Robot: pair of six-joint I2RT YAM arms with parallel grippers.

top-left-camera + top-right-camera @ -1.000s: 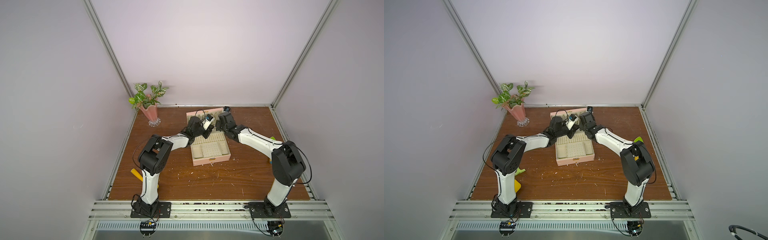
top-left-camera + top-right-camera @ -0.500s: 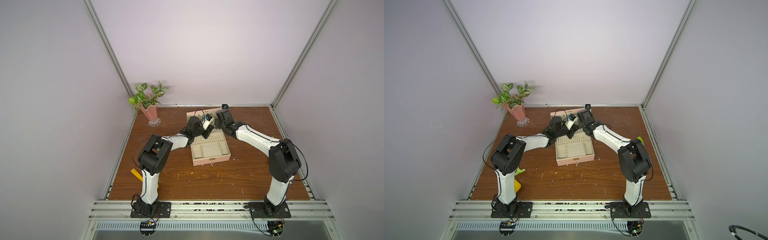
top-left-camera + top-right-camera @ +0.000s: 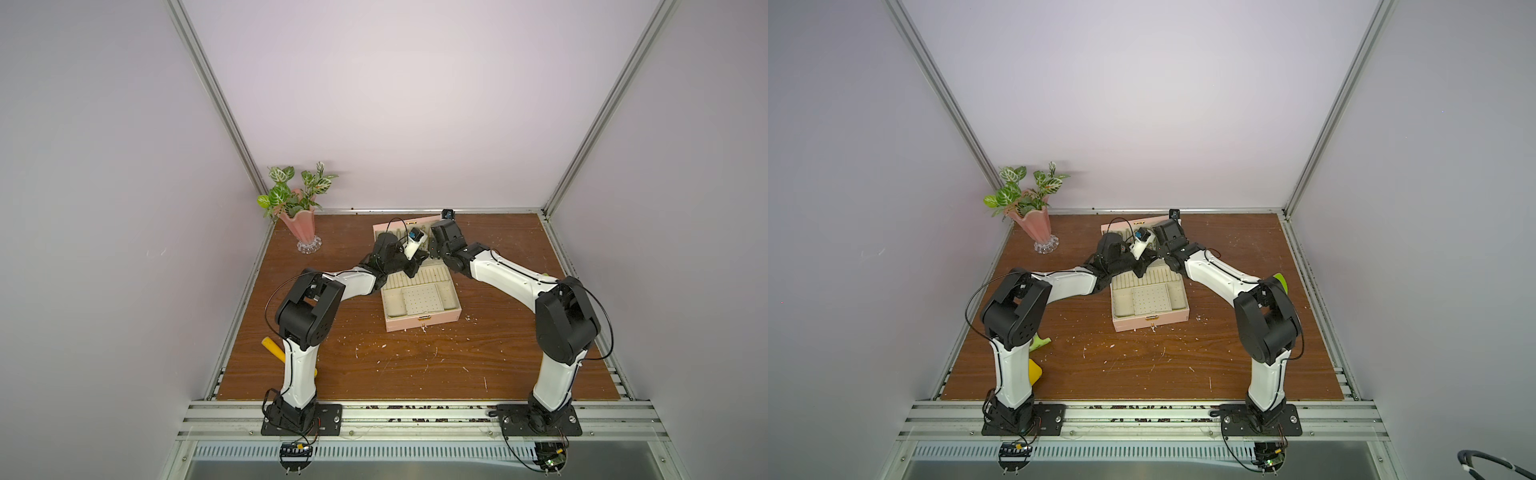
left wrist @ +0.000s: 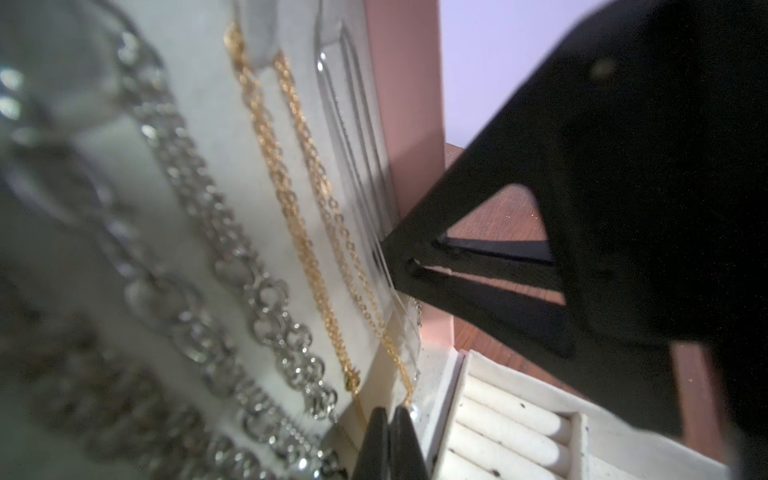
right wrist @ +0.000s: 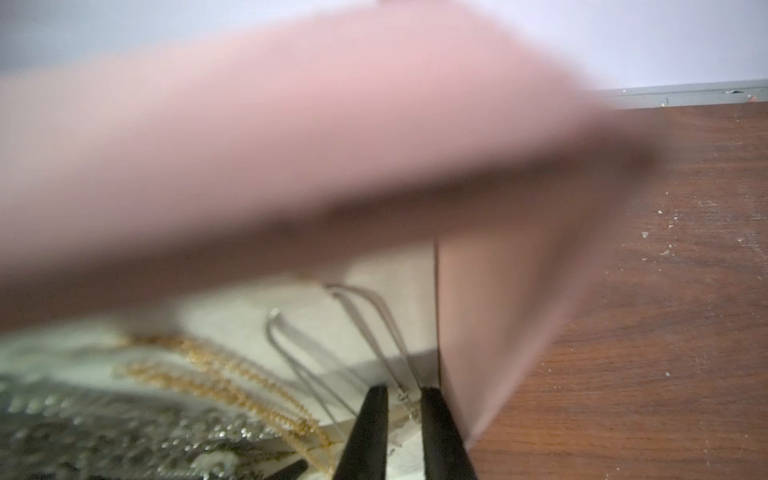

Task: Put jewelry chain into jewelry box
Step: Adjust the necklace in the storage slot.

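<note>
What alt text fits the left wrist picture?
The right gripper reaches a thread-thin pale chain hanging in the cream lid of the pink jewelry box, beside gold chains and chunky silver chains. The shut left gripper sits in front.

The jewelry box [image 3: 403,324] is showing pink outside and cream inside, with a dotted panel [image 3: 422,300]. On its lining, gold chains [image 4: 284,195] and silver chains [image 4: 266,291] are gleaming beside the pale jewelry chain [image 5: 359,332].
</note>
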